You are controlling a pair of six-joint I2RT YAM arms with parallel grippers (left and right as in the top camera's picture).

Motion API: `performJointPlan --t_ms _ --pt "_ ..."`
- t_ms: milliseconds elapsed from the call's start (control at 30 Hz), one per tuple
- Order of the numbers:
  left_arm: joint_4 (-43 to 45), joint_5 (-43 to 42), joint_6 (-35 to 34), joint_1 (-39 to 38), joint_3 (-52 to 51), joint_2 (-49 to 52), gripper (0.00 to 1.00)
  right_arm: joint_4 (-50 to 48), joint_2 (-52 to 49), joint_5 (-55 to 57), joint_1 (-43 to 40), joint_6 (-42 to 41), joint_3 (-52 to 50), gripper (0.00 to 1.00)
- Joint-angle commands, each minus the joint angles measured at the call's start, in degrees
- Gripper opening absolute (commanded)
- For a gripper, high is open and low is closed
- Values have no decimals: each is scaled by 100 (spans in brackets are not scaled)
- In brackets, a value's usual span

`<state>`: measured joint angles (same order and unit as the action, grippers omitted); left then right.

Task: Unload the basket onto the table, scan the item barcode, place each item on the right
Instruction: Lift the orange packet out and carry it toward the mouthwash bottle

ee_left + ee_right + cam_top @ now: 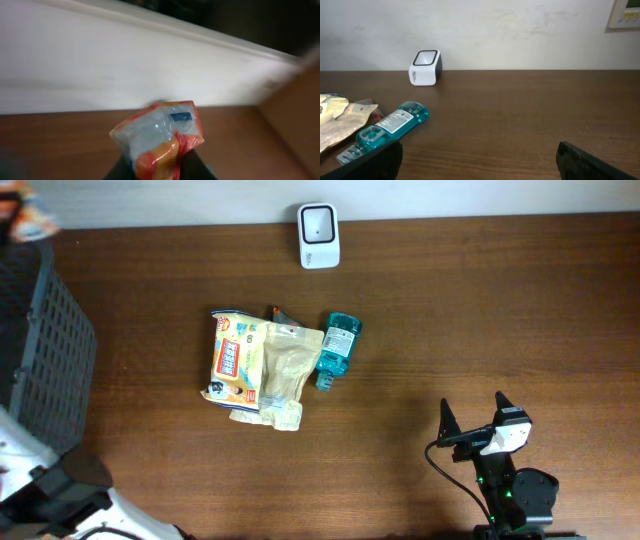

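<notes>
1. Two large surfaces frame the job: a dark wood table and a pale wall running along its far edge.
2. Note the dark slatted basket at the left end of the table.
3. Note the loose pile at mid-table: flat snack pouches with a teal bottle touching their right side. None of these is in hand.
4. Locate the scanner, a small white block standing upright at the far edge, against the wall and well apart from the pile.
5. Check the item. The left gripper is clamped narrowly on an orange-and-clear packet, whose long axis runs straight out from the jaws towards the wall.
6. Treat the blurred orange patch in the overhead view's far-left corner as probably this packet. The scanner would then lie to its right along the far edge, so expect a rightward carry.
7. Leave the right gripper where it rests at the near right, jaws wide and empty.
8. Inspect the small blue patch on the packet; whether it is the barcode cannot be told.
</notes>
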<state>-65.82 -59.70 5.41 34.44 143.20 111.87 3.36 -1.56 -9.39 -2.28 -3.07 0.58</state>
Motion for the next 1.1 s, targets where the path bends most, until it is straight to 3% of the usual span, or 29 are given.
performJointPlan --t_ms 0,67,200,300,767,1067 --pt "-442 221 -63 -1045 42 -57 0 31 17 -70 -33 -61 -26 98" --pt "-815 1036 -63 -1567 42 -57 0 31 17 -70 -33 -61 -26 98" --pt "-1624 3451 -66 -2741 42 17 0 31 17 -70 -33 -61 -26 98" --pt "-1956 4183 -68 -3425 2 190 0 31 17 -70 -33 -61 -26 98" --pt "-1956 4127 -632 -5071 -1482 1720 0 31 17 -68 -33 -61 -26 98" --pt "-1574 4026 -723 -5676 -1672 2531 0 31 17 -70 -33 -63 -26 98"
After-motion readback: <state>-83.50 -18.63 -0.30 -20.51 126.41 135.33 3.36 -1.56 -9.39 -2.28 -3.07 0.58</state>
